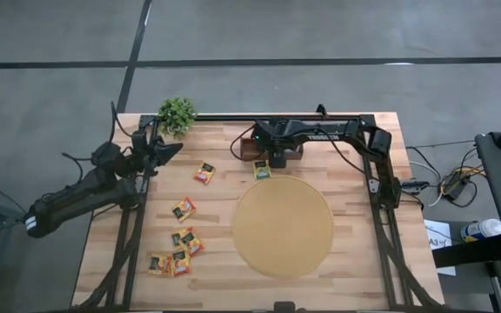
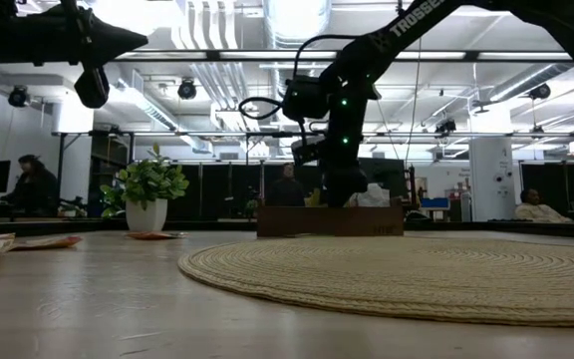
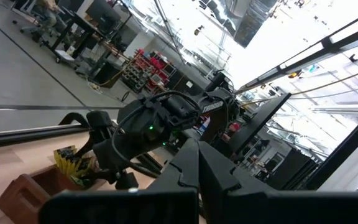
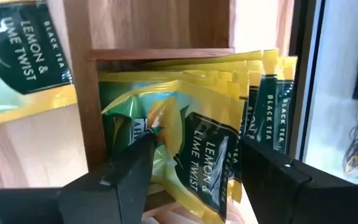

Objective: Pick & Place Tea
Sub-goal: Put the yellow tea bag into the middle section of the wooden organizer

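Right gripper: the right gripper (image 4: 194,168) hangs over the wooden tray (image 1: 252,149) at the far middle of the desk (image 1: 355,261); its fingers (image 4: 120,177) are parted around a yellow-green tea sachet (image 4: 188,155) in a slot of the tray, and whether they press on it cannot be told.
Tray contents: a row of yellow-green sachets (image 4: 266,106) stands on edge in the same slot, labels reading "lemon & lime twist".
Sachet by the tray: one yellow-green sachet (image 1: 262,169) lies flat on the desk just beside the tray, near the far edge of the round mat (image 1: 283,228).
Loose sachets: one (image 1: 204,172) lies between the tray and the left arm; one (image 1: 183,208) sits nearer the middle left; a cluster (image 1: 174,254) lies toward the near left corner, apart from the mat.
Left gripper: the left gripper (image 1: 170,151) is raised above the far left part of the desk beside the potted plant (image 1: 177,114), fingers drawn together with nothing between them.
Background: people sit in the room beyond the desk (image 2: 30,184).
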